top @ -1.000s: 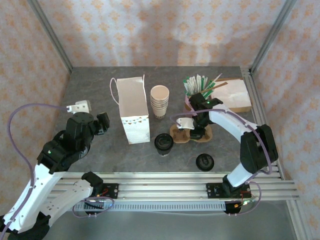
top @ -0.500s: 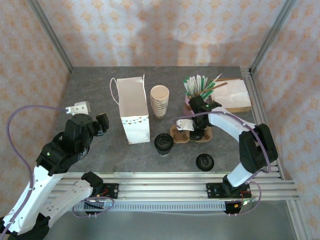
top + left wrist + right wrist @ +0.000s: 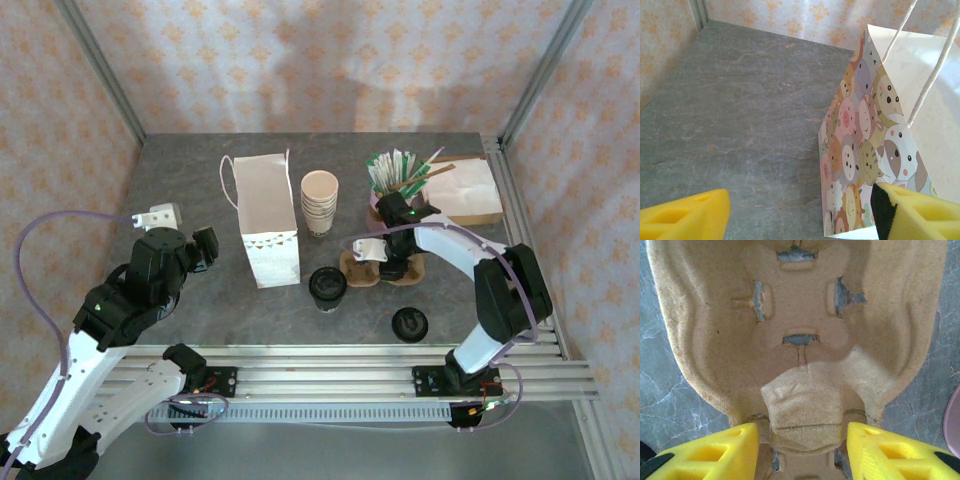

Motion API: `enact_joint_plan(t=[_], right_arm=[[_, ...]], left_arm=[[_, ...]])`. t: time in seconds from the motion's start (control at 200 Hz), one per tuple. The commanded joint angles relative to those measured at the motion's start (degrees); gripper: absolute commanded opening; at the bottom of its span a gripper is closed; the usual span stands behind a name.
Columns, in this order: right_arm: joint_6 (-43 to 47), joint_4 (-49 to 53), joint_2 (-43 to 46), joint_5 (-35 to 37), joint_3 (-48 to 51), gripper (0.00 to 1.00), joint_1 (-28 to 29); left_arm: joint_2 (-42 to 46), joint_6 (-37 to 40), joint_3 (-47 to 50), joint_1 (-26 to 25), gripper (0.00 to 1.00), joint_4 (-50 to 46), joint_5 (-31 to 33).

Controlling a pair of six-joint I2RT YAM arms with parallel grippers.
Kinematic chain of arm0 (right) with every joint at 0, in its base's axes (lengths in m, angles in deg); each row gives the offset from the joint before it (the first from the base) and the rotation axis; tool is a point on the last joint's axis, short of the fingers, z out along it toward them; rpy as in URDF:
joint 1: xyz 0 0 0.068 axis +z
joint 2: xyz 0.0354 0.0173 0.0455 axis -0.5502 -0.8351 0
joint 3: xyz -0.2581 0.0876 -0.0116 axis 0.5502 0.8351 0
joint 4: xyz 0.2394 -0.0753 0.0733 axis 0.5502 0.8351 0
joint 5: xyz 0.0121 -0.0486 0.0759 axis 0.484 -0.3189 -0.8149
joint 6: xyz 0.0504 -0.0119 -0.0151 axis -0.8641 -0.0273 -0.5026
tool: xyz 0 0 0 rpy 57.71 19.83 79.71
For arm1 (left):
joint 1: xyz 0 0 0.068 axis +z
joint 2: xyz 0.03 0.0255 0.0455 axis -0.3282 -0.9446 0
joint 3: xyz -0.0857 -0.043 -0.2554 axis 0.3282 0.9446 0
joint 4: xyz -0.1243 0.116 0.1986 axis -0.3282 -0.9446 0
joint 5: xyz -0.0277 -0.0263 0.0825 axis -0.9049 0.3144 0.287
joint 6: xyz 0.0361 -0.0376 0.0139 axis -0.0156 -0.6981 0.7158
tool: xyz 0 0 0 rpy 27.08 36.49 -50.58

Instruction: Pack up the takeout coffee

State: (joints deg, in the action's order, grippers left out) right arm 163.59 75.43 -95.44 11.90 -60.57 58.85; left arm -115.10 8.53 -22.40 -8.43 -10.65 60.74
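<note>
The small dark cup with a black plastic lid (image 3: pixel 327 286) stands on the grey stone-look surface (image 3: pixel 180 190), just to the right of the front end of the upright white paper bag (image 3: pixel 268 220), whose side is printed with cartoon animal faces. The left gripper (image 3: pixel 800 210), fingers spread wide, hangs beside the bag. The right gripper (image 3: pixel 802 440) is spread astride the middle ridge of the brown moulded-pulp cup carrier (image 3: pixel 800 330).
</note>
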Motion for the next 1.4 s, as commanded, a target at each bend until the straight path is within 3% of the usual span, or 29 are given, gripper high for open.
enact_joint_plan(t=[0.0,0.28,0.49,1.126,1.391], right_arm=[[-0.1,0.7,-1.4,0.4,-1.4,0.50,0.5],[-0.5,0.7,-2.6,1.0,-2.5,0.54,0.6],[-1.0,0.8,-2.8,0.5,-3.6,0.46,0.7],[-0.7,2.2,-3.7,-2.2,-3.8,0.50,0.8],[-0.8,2.3,-4.2,-1.6,-4.2,0.41,0.8]], left_arm=[[0.3,-0.4,0.7,0.5,0.75,0.8,0.9],[0.0,-0.8,1.3,0.4,0.75,1.1,0.6],[0.0,-0.9,1.6,0.5,0.76,1.3,0.4],[0.2,-1.3,2.0,0.5,0.75,1.1,0.6],[0.4,-1.4,1.9,0.5,0.75,0.9,0.8]])
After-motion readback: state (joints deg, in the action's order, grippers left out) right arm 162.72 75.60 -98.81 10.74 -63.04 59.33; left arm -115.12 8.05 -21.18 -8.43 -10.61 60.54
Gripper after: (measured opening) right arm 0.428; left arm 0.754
